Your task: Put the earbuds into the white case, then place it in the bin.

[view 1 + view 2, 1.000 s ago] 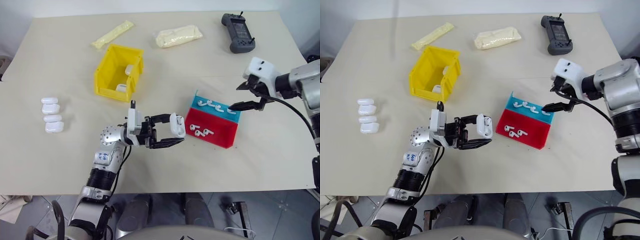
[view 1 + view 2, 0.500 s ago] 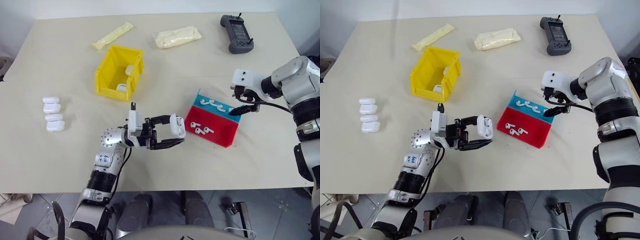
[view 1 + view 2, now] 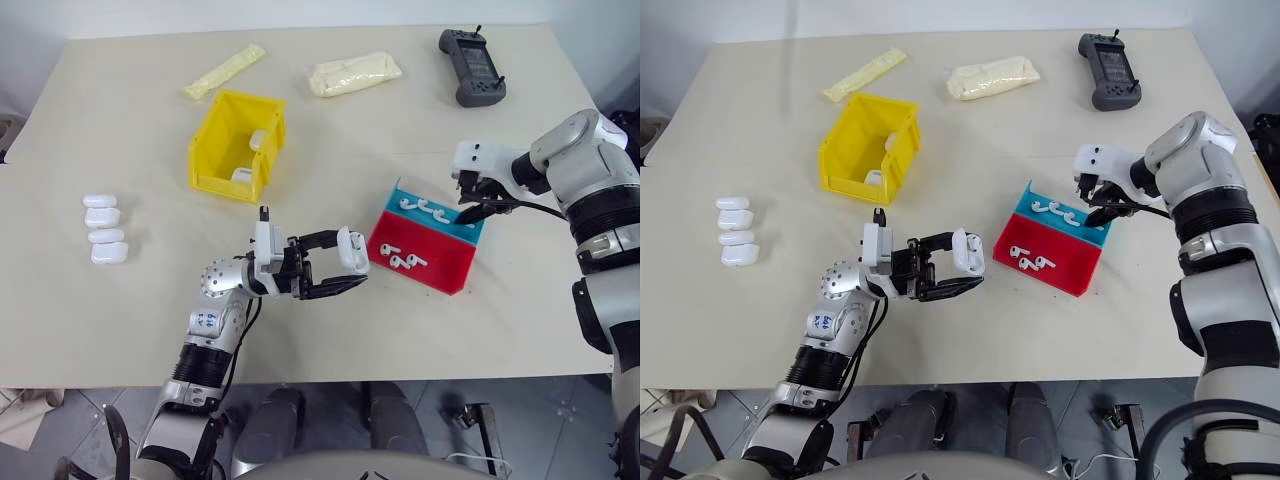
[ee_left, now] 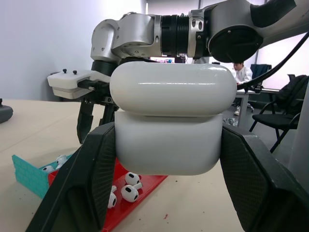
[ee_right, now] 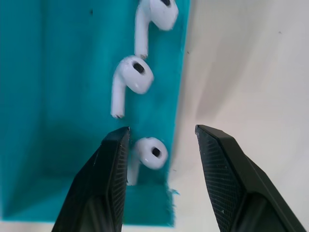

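We see the white case (image 4: 169, 125) pinched between the fingers of the left gripper (image 3: 335, 270), held above the bench (image 3: 120, 300) just beside the red-and-teal tray (image 3: 440, 270); its lid stands open. The earbuds (image 3: 405, 261) lie in the tray: about three in the teal part and two or three in the red, too small for us to count surely. The right gripper (image 5: 161, 154) hangs over the teal part's end, its fingers (image 5: 113, 169) spread, one earbud between them untouched. The yellow bin (image 3: 240, 145) stands well apart on the bench, with two small white things inside that we cannot make out. Two more white cases (image 3: 105, 230) sit in a row near the left edge. Beyond lie two pale packets (image 3: 355, 72) and a dark controller (image 3: 472, 66)
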Controlling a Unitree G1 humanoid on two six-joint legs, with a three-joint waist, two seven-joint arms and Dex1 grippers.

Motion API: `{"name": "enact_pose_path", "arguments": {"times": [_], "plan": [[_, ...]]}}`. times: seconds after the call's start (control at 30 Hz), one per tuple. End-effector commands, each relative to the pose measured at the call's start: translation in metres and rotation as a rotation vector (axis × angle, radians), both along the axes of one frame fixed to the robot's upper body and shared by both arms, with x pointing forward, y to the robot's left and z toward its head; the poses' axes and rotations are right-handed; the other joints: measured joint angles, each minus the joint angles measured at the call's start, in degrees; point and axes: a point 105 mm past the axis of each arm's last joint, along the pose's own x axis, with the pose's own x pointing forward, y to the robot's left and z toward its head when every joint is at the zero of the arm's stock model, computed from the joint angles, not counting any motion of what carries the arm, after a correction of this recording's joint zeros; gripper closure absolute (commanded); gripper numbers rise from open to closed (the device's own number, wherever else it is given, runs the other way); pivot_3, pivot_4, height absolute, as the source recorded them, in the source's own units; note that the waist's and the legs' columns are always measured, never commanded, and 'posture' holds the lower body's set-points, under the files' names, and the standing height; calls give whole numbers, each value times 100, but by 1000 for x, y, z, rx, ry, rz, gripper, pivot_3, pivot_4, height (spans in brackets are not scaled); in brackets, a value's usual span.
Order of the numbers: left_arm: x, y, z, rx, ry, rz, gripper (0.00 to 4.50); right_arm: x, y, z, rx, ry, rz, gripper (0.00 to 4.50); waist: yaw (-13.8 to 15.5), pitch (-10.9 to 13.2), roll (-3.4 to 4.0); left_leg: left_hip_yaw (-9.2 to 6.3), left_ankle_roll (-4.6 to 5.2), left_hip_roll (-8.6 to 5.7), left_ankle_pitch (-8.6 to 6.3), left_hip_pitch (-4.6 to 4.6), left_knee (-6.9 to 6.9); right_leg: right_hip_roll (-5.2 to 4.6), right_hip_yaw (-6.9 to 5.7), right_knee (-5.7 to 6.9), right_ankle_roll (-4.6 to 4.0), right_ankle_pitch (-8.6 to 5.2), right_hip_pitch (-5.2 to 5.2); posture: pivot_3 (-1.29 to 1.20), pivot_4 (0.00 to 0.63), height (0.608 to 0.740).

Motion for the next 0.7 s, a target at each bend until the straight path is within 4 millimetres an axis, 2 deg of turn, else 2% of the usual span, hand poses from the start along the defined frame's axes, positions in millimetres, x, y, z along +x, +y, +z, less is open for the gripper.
{"name": "enact_pose_path", "arguments": {"times": [0.03,0.27,0.53,0.63,0.7], "plan": [[-4,0,8,-16,-52,1,1694,0,0,13,19,-5,-41,2275,-5,0,0,0,0,0,0,0,0,-1,0,14,0,0,0,0,150,740],[-2,-4,9,-26,-53,1,1694,-4,-10,8,-56,22,-62,2275,-9,0,0,0,0,-1,0,0,0,-2,0,19,0,0,0,0,150,740],[-4,-7,8,-40,-48,-5,1694,-4,-11,3,-73,31,-76,2275,-9,0,0,0,0,-2,0,0,0,-2,0,20,0,0,0,0,150,740],[-3,-6,9,-41,-50,-1,1694,-4,-10,1,-72,35,-75,2870,-10,0,0,0,0,-2,0,0,1,-2,0,21,0,0,0,0,150,740],[-2,-6,9,-42,-53,2,1694,-4,-10,0,-72,38,-74,3514,-12,0,0,0,0,-2,0,0,1,-2,0,21,0,0,0,0,150,740]]}}
